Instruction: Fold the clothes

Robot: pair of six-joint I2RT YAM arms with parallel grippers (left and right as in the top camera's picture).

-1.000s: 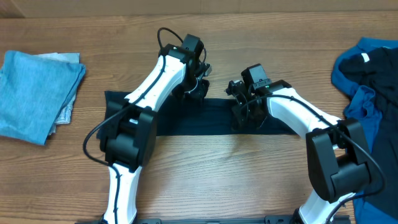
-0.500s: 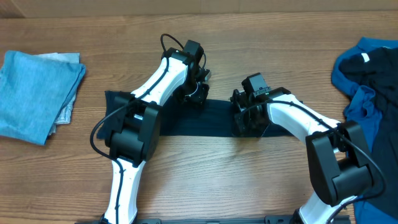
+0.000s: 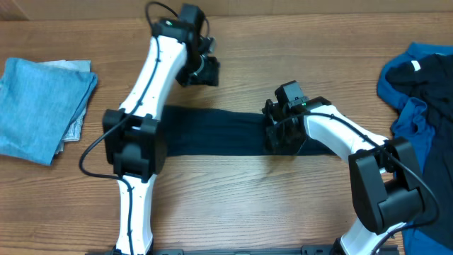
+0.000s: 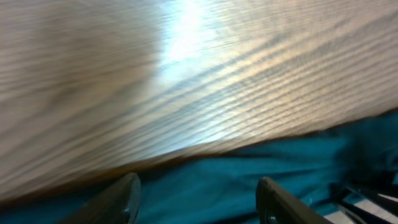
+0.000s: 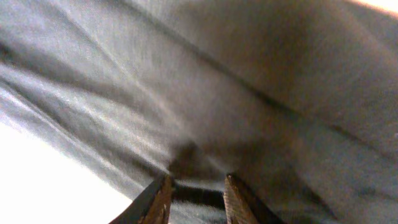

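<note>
Across the middle of the table lies a very dark navy garment [image 3: 219, 131], folded into a long flat band. My left gripper [image 3: 200, 71] hangs above bare wood beyond the band's far edge, clear of it. In the left wrist view that gripper [image 4: 199, 202] is open with nothing between its fingers, and the cloth [image 4: 249, 174] shows just below the wood. My right gripper [image 3: 282, 138] rests on the band's right part. Close up, the right gripper [image 5: 199, 196] has its jaws apart over the dark fabric [image 5: 217, 93], a small ridge of cloth lying between the tips.
A folded light blue cloth [image 3: 39, 106] lies at the far left on a pale grey piece [image 3: 76, 127]. At the right edge is a loose pile of royal blue [image 3: 396, 81] and dark [image 3: 432, 85] clothes. The table's wood [image 3: 233, 198] shows in front of the band.
My left gripper let go of the dark garment, opened, and swung up and away to the back, slightly left. My right gripper's jaws parted where they were. The band's left half now lies uncovered.
</note>
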